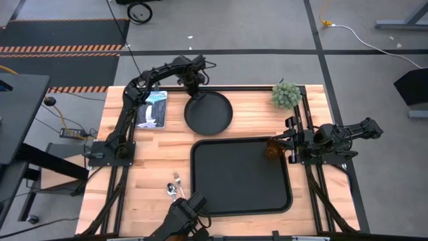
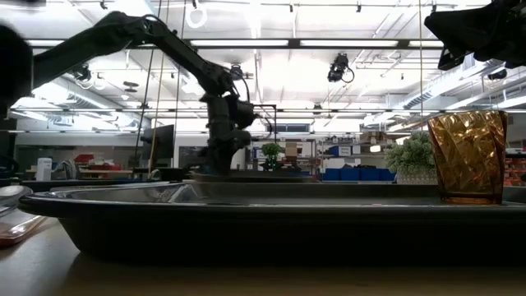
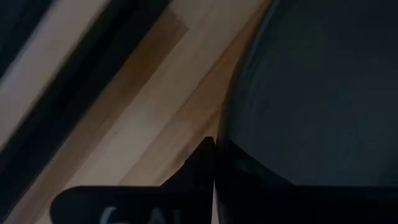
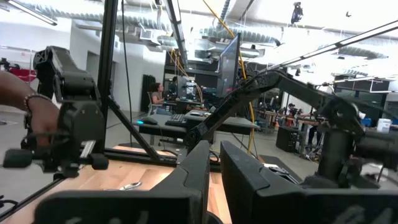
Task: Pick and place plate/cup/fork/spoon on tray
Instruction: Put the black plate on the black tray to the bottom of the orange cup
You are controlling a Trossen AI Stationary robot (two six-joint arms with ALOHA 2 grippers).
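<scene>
Left gripper (image 1: 194,94) is closing on the plate (image 1: 208,112) rim, off the tray (image 1: 241,175). Right gripper (image 1: 289,142), nearly closed and empty, is held still well above the cup (image 1: 271,148), already on the tray; fork and spoon (image 1: 172,190) are waiting.

Four cameras: one overhead, one at table level, one on each wrist.

The high view looks straight down on the whole table (image 1: 154,161) and both arms. The low view sits at tabletop height right against the tray (image 2: 246,218) rim, facing level across it into the room. The left wrist view is pressed close above the plate (image 3: 317,93) edge and the wood. The right wrist view points level over the table toward the left arm (image 4: 280,87) and desks beyond. High and low views share the tray (image 1: 241,175), cup (image 1: 272,148) (image 2: 468,156) and plant (image 1: 286,95) (image 2: 409,154).
</scene>
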